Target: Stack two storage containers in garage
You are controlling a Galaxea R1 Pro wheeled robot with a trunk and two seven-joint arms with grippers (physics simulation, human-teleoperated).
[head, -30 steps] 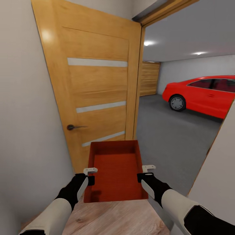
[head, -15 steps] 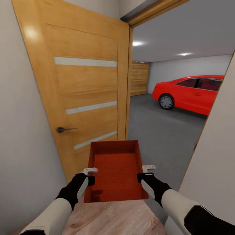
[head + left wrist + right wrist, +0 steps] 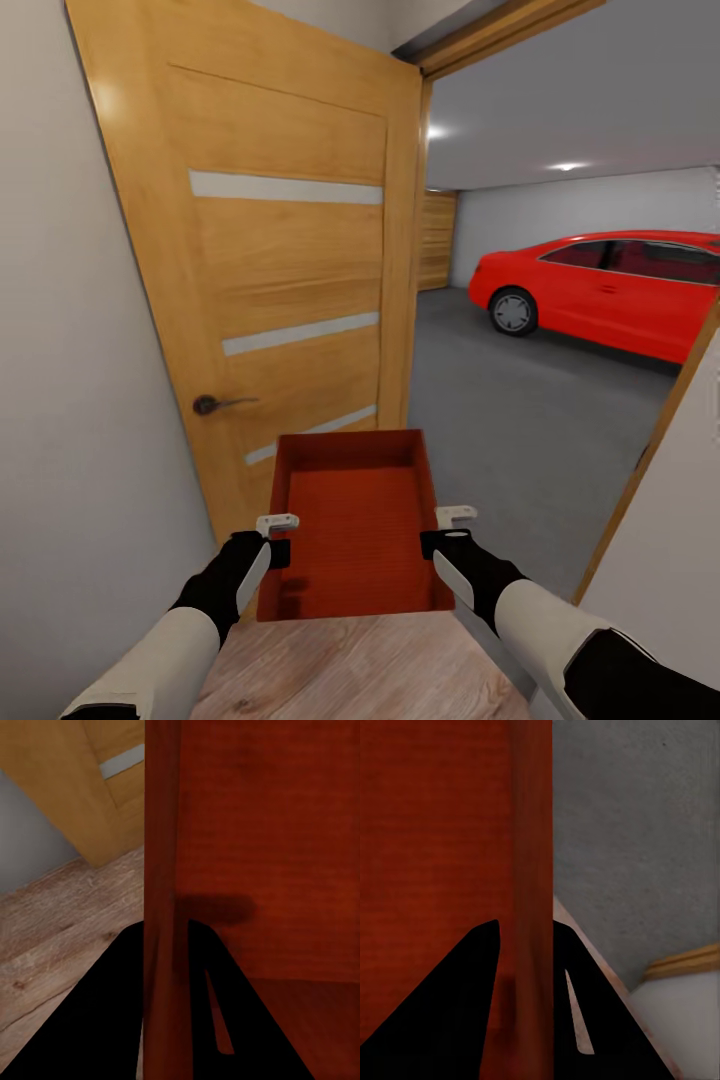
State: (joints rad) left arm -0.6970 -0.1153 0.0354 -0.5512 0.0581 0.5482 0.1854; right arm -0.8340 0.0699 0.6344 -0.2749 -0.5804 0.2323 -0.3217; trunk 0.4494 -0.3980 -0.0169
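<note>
At the garage threshold, the left pincer (image 3: 277, 537) and right pincer (image 3: 446, 530) each clamp a side wall of one storage container (image 3: 352, 515), carried level. Steering right of the open door (image 3: 290, 290) onto the concrete floor (image 3: 520, 420) looks wise.

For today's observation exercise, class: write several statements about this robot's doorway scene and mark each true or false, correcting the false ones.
1. Both grippers clamp the storage container, the left gripper on one side wall, the right gripper on the other. True.
2. The container holds boxes. False: it is empty.
3. The wooden door stands open. True.
4. A blue car is parked in the garage. False: the car is red.
5. The container rests on the concrete floor. False: it is held up at the doorway.
</note>
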